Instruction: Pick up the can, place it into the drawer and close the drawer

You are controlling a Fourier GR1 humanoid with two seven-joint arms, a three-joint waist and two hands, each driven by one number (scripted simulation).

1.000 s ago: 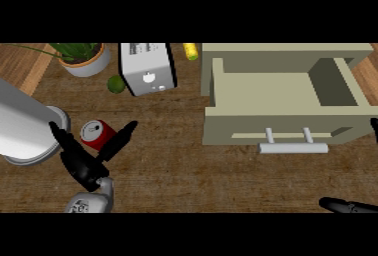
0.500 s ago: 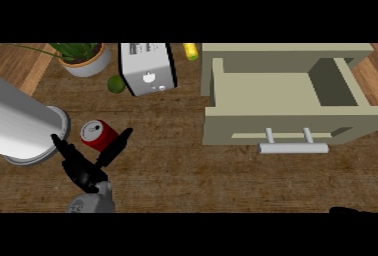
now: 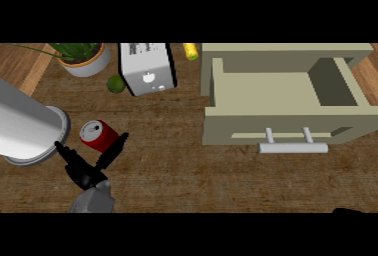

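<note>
The red can [image 3: 98, 135] stands upright on the wooden worktop [image 3: 192, 170], its long axis vertical and silver top facing up, just right of a big grey cylinder [image 3: 26, 131] and well left of the open drawer [image 3: 284, 100]. The left hand [image 3: 88, 167] has drawn nearer since half a second ago, its fingers spread apart below the can, holding nothing. Only a dark sliver of the right hand [image 3: 347, 210] shows; I cannot tell its fingers.
</note>
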